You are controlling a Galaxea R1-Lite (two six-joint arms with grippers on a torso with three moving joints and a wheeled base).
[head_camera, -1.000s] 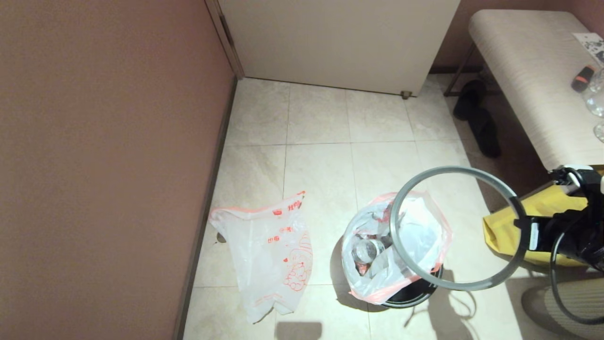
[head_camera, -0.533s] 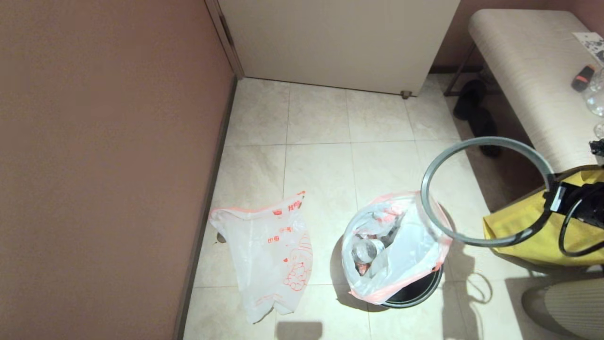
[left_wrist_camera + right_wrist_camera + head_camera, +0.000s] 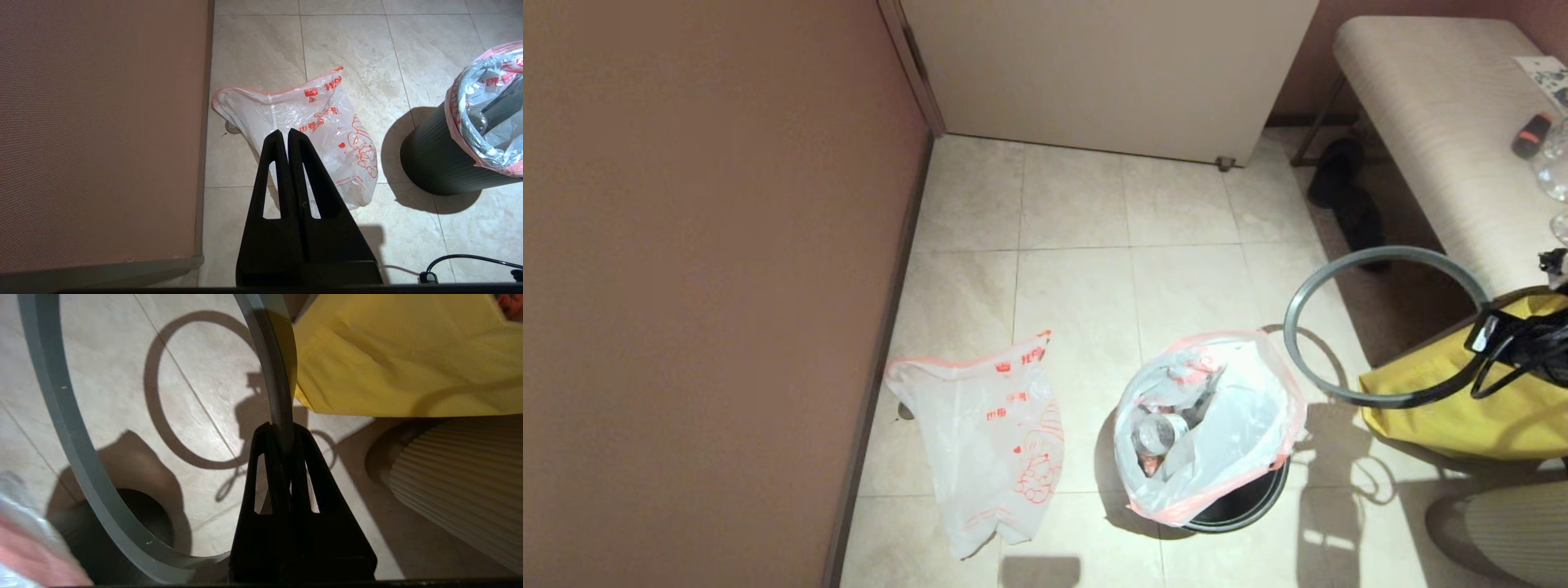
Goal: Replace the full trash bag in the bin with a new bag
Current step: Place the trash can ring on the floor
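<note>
The black bin (image 3: pixel 1241 508) (image 3: pixel 433 167) stands on the tile floor, lined with the full trash bag (image 3: pixel 1209 433) (image 3: pixel 490 118), a bottle showing inside. My right gripper (image 3: pixel 1486 336) (image 3: pixel 281 430) is shut on the grey hoop rim (image 3: pixel 1307 282) (image 3: pixel 57 412), holding it in the air to the right of the bin, above the floor beside the yellow bag. The new bag (image 3: pixel 992 441) (image 3: pixel 310 122), with red characters and a cartoon, lies flat on the floor to the bin's left. My left gripper (image 3: pixel 284 132) hangs shut and empty above the new bag.
A brown wall (image 3: pixel 711 286) runs along the left. A white door (image 3: pixel 1111 73) closes the back. A bench (image 3: pixel 1437 139) and dark slippers (image 3: pixel 1347 204) are at the right. A yellow bag (image 3: pixel 1445 400) (image 3: pixel 400 355) lies at the right. A ribbed beige object (image 3: pixel 1511 531) sits beside it.
My right gripper has carried the hoop rim from above the bin away to the right. The full bag's top now stands uncovered. The left gripper has not moved.
</note>
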